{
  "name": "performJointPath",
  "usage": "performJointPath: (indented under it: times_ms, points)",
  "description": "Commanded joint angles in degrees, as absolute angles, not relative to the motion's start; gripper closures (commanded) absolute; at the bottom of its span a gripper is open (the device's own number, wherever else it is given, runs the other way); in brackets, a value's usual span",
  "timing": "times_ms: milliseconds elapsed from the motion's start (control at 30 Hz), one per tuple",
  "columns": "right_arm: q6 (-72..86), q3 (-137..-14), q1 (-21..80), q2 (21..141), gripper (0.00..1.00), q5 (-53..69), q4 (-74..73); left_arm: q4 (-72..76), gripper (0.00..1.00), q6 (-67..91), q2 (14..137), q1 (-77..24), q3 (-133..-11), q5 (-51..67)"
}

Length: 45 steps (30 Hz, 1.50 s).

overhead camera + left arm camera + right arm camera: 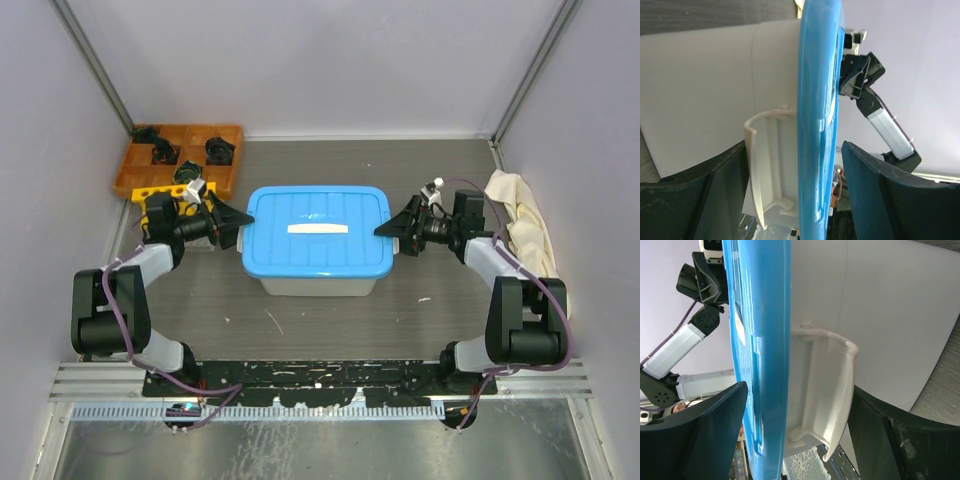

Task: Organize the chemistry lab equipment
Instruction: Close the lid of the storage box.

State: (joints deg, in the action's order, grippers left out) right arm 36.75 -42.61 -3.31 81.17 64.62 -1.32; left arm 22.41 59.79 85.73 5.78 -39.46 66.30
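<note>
Top external view: from the arm bases at 6 o'clock, the first thing on the bench [430, 290] is a white storage box [318, 283] with its blue lid [318, 232] on, sitting at the centre. The left gripper [240, 225] is at the box's 9 o'clock end and the right gripper [388, 232] at its 3 o'clock end. Both are spread wide. In each wrist view the two fingers stand on either side of the lid rim and the moulded end handle [765, 165], apart from them and gripping nothing.

No glassware, caps, forceps or spoon can be seen, and the closed lid hides whatever is inside. The only task item in view is the yellow rack [160, 192], at 10 o'clock just beyond the left gripper.

The box looks stiff and smooth, and probably light. The glossy lid would likely slip under a pinch, so the handle lip at each end is the better hold, with both ends lifted level in case there is fragile glass inside.

Farther off are an orange tray [185, 133] at 11 o'clock and a cream cloth [520, 215] at 2 o'clock.
</note>
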Motion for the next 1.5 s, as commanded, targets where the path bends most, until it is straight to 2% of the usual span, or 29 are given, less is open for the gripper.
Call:
performJointPath:
  times_ms: [0,400,833,1467]
  points:
    - [36.0,-45.1,-2.8,81.6,0.18,65.9,0.4,22.2,0.28,58.2,85.0,3.4,-40.7,68.7]
    - [33.4,-48.8,-0.7,80.5,0.26,61.7,-6.5,-11.5,0.31,37.8,79.5,3.4,-48.6,62.4]
    - [28.2,-53.1,0.4,78.5,0.32,57.1,-16.4,-20.7,0.34,33.7,78.2,3.2,-52.7,59.0]
    - [21.9,-59.8,2.2,75.1,0.34,51.4,-28.4,-28.9,0.35,31.3,76.8,-0.4,-60.8,55.9]
